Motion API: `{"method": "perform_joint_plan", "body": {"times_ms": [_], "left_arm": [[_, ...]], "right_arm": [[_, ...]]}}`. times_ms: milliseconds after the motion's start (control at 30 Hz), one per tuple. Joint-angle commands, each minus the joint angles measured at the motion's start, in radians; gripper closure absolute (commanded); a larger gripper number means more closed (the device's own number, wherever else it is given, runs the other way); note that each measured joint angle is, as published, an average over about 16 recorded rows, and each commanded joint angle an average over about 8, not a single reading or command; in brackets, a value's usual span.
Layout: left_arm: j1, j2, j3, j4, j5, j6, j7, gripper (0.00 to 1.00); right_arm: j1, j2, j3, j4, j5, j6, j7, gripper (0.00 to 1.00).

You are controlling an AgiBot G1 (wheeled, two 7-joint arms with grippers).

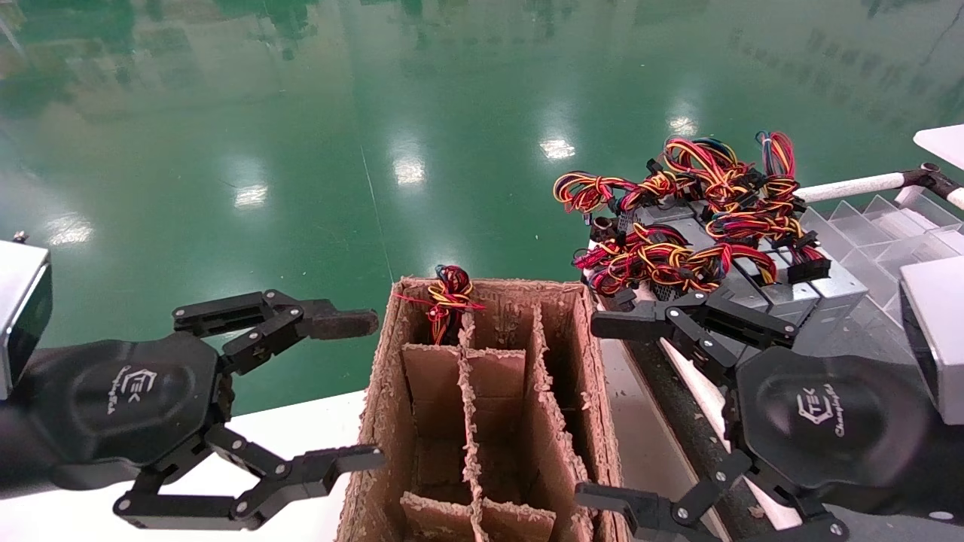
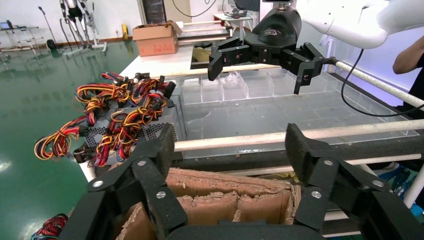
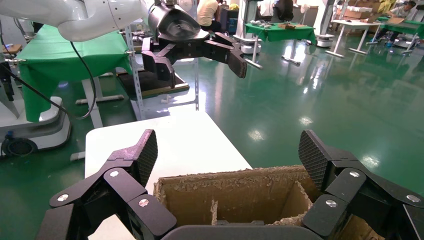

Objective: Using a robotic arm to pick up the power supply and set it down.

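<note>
Several grey power supplies (image 1: 828,287) lie packed together at the right, under tangled red, yellow and black wires (image 1: 678,256). The left wrist view shows their perforated side (image 2: 150,130). Another wire bundle (image 1: 449,297) sticks up from the far-left compartment of the cardboard divider box (image 1: 489,391); whatever it is attached to is hidden. My right gripper (image 1: 602,410) hangs open between the box and the power supplies, holding nothing. My left gripper (image 1: 361,391) is open and empty just left of the box. Each wrist view looks past its own open gripper (image 2: 231,147) (image 3: 230,157) down onto the box rim (image 2: 225,182) (image 3: 235,177).
A clear plastic divided tray (image 1: 874,226) sits to the right of the power supplies, bounded by a white padded rail (image 1: 851,184). A white table top (image 1: 301,429) lies under my left gripper. Shiny green floor (image 1: 376,113) stretches beyond.
</note>
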Motion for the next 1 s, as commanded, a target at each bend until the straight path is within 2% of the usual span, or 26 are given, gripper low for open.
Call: {"method": "perform_joint_plan", "body": {"times_ms": [33,933,967,1000], "left_arm": [[0.0,0.0,0.0,0.0,0.0,0.0,0.0,1.0],[0.0,0.0,0.0,0.0,0.0,0.0,0.0,1.0],[0.0,0.0,0.0,0.0,0.0,0.0,0.0,0.95],[0.0,0.0,0.0,0.0,0.0,0.0,0.0,0.83]], "right_arm": [[0.0,0.0,0.0,0.0,0.0,0.0,0.0,0.0],[0.0,0.0,0.0,0.0,0.0,0.0,0.0,0.0],[0.0,0.0,0.0,0.0,0.0,0.0,0.0,0.0],[0.0,0.0,0.0,0.0,0.0,0.0,0.0,0.0]]}}
